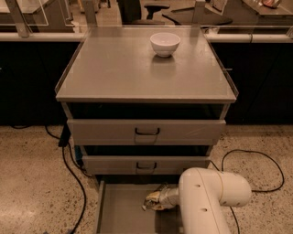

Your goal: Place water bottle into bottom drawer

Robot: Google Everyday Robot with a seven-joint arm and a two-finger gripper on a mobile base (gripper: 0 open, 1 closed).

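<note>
Office or lab space: speckled terrazzo floor (27, 183) with black cables (245, 151) trailing across it, a grey metal drawer cabinet (146, 132), and a swivel office chair (132, 9) behind. The robot's pincer (154, 201) is over the open bottom drawer (119, 212).

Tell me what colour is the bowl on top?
The small round bowl is white, camera view. The tool sits over the grey metal bottom drawer.

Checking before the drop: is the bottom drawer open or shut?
Open: the bottom drawer is pulled out, floor showing; the pincer is over it.
</note>
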